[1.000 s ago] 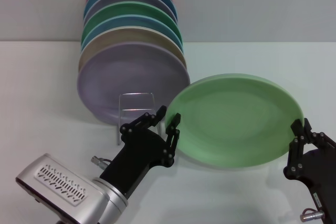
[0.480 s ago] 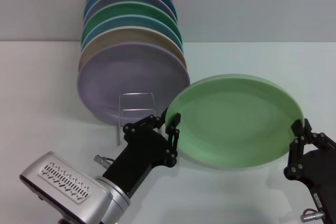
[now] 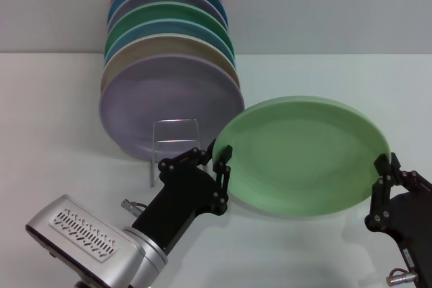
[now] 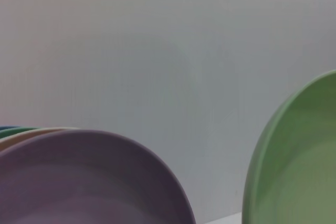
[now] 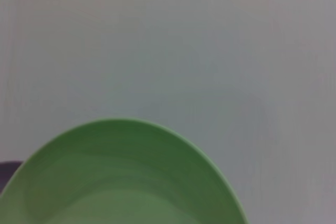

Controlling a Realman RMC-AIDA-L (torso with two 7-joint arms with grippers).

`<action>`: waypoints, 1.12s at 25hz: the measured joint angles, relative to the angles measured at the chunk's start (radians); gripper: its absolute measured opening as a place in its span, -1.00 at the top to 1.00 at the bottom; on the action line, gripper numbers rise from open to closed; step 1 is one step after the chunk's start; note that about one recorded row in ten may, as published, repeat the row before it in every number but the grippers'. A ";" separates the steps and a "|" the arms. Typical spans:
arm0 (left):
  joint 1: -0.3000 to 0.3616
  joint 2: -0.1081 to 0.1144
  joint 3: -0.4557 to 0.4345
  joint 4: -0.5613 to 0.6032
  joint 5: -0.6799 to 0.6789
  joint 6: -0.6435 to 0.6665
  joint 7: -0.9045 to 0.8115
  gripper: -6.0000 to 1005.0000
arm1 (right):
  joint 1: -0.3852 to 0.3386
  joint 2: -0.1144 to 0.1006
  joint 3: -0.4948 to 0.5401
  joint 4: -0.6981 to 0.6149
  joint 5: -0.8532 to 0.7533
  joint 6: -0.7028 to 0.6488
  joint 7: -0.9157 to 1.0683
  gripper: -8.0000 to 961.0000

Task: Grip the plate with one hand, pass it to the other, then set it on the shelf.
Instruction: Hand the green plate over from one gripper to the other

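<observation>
While seven plates (image 3: 172, 102) fill the shelf (image 3: 177, 141) upper left, one mint plate (image 3: 304, 155) hangs mid-frame, left gripper (image 3: 217, 160) and right gripper (image 3: 389, 170) each clamped on its rim.

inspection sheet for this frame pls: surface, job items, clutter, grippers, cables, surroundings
Surface: white table, plain, nothing spilled.
Plate: light green plate, off the table, tilted, held at both edges.
Shelf: wire rack, front loop bare; the plate is not on it yet.
Clutter: row of upright plates behind the loop, lavender plate in front, tan, blue, dark green, red ones behind it.
Left gripper: fingers on either side of the plate's left rim, shut on it.
Right gripper: at the plate's right edge, gripping it.
Cables: short connector stub by the left wrist; no loose cable seen.
Surroundings: plain grey wall, nothing else seen.
</observation>
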 joint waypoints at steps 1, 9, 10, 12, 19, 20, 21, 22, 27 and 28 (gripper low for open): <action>0.000 0.000 0.000 0.001 0.000 0.000 0.000 0.70 | 0.000 0.000 0.000 0.000 0.000 0.000 0.000 0.95; 0.005 -0.002 0.010 0.001 -0.001 0.009 0.062 0.76 | 0.000 0.000 0.000 0.000 0.001 0.000 0.000 0.94; 0.006 -0.002 0.011 0.000 -0.001 0.009 0.064 0.78 | 0.000 0.000 0.000 0.001 0.001 0.000 0.000 0.94; 0.006 -0.002 0.011 0.000 -0.001 0.009 0.064 0.82 | 0.000 0.000 0.000 0.001 0.002 0.000 0.000 0.94; 0.007 -0.001 0.010 -0.001 -0.001 0.009 0.055 0.86 | 0.002 0.001 -0.001 0.001 0.001 0.000 0.000 0.94; 0.007 -0.001 0.009 -0.001 -0.002 0.009 0.054 0.87 | 0.002 0.001 -0.002 0.002 0.000 0.000 0.000 0.94; 0.007 -0.001 0.008 -0.001 -0.002 0.009 0.054 0.87 | 0.002 0.001 -0.004 0.002 -0.001 0.000 0.000 0.94; 0.007 -0.001 0.007 -0.001 -0.002 0.009 0.053 0.87 | 0.002 0.000 -0.007 0.002 -0.003 0.000 0.000 0.94; 0.011 -0.001 0.005 0.000 -0.005 0.027 0.051 0.88 | 0.000 -0.005 -0.016 0.003 -0.010 -0.011 0.000 0.93; 0.014 -0.001 0.005 0.002 -0.005 0.035 0.051 0.88 | -0.002 -0.006 -0.018 0.002 -0.011 -0.016 0.001 0.92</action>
